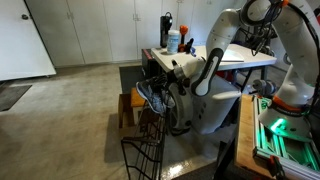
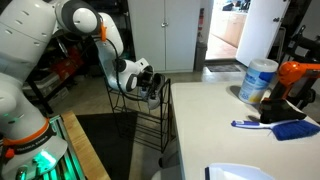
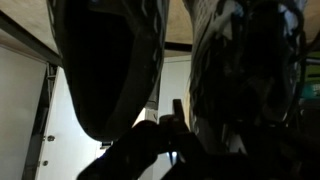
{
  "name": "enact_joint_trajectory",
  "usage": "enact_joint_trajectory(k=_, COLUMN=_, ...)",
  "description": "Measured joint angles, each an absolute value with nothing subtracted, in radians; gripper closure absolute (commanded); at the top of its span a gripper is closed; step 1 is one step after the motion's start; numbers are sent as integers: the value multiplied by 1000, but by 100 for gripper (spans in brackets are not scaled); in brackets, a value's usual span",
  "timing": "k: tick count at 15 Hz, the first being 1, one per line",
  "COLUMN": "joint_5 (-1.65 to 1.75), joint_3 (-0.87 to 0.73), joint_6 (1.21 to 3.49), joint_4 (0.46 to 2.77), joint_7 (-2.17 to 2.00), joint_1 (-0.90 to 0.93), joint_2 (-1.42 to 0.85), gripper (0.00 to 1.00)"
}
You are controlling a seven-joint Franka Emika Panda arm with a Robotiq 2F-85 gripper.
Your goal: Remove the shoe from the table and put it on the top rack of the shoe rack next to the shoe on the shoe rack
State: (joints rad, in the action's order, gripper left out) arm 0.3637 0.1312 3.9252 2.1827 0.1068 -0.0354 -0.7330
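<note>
My gripper point(image 1: 166, 86) reaches over the top tier of the dark wire shoe rack point(image 1: 143, 150), which also shows in an exterior view point(image 2: 160, 125). It is letting go of the dark grey-black shoe point(image 1: 150, 98) at the rack's top, right beside the shoe that rests there; the pair shows as a dark clump point(image 2: 152, 80). In the wrist view the shoe being let go fills the right side and the other shoe point(image 3: 108, 60) the left. The gripper point(image 3: 200, 125) is dark there and its fingers are barely visible. The white table point(image 1: 245, 58) stands behind the arm.
A white and blue bottle point(image 2: 258, 80), a blue brush point(image 2: 275, 127) and an orange object point(image 2: 300, 75) are on the table point(image 2: 230, 135). A low wooden stool point(image 1: 125, 108) stands next to the rack. White cupboard doors line the back wall.
</note>
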Motion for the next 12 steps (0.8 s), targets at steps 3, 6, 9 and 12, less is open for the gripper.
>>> enact_joint_trajectory(k=3, joint_5=364, joint_3=129, joint_6=3966, joint_4=2183, joint_7=106, joint_1=-35, joint_2=-724, gripper=11)
enact_joint_trajectory(k=6, joint_5=364, joint_3=129, joint_6=3976, joint_4=2183, joint_7=104, joint_1=-31, joint_2=-705, gripper=0)
enact_joint_trajectory(k=9, joint_5=364, joint_3=130, joint_6=3965, joint_4=2186, joint_7=84, joint_1=-28, joint_2=-696, gripper=0)
enact_joint_trajectory(k=12, joint_5=363, joint_3=137, joint_6=3929, joint_4=2198, joint_7=36, joint_1=-28, joint_2=-679, gripper=0)
